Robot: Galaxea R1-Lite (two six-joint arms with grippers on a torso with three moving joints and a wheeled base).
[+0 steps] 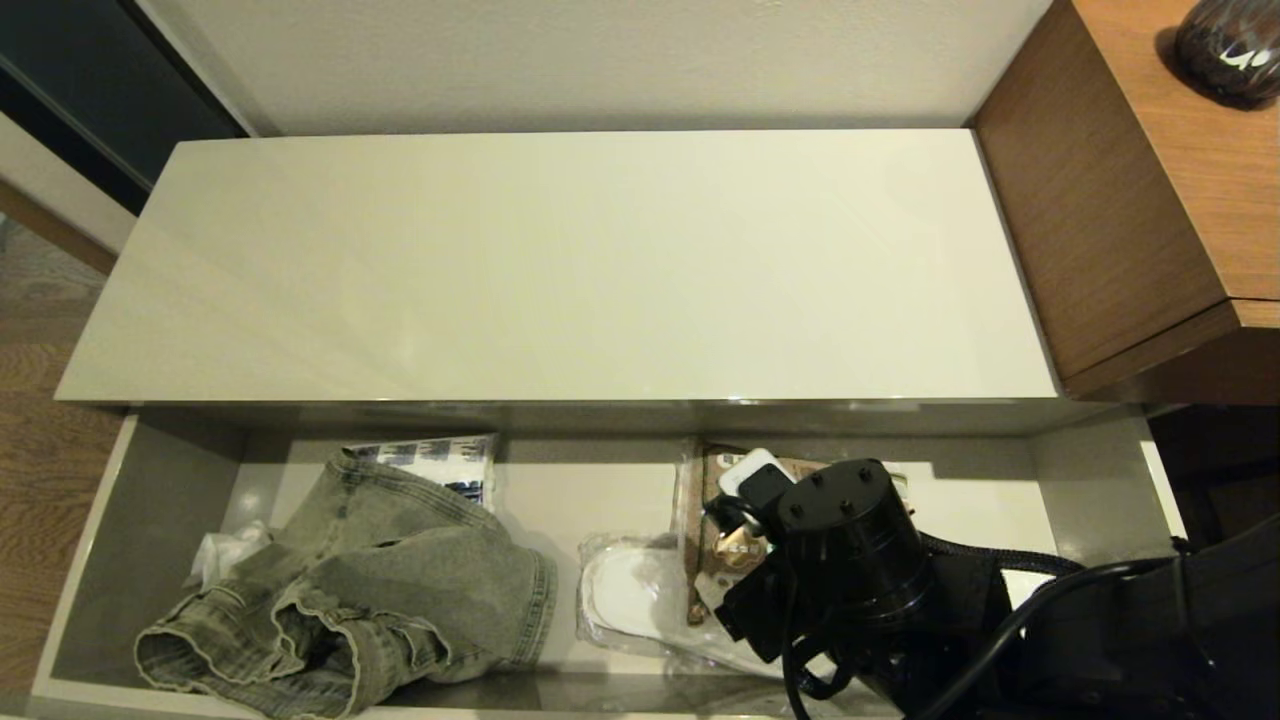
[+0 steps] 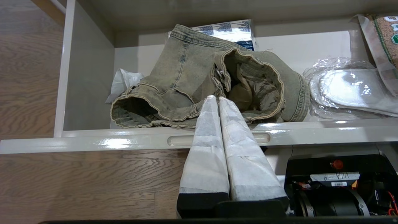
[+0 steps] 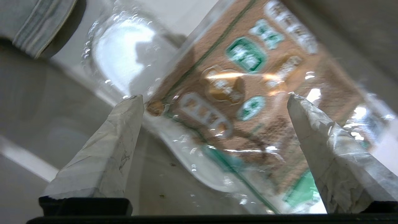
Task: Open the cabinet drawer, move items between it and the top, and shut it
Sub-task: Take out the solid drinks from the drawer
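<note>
Brown-granule bag (image 3: pixel 248 102) lies in the drawer (image 1: pixel 130 520) under the wide-spread right pincer (image 3: pixel 214 102).

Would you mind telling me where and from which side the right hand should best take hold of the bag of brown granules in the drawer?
Probably across its width, from above. The bag of brown granules lies flat in the open drawer, partly over the wrapped slippers. The right hand is open above it, fingers to either side. Its soft fill should let the fingers pinch up a fold.
</note>
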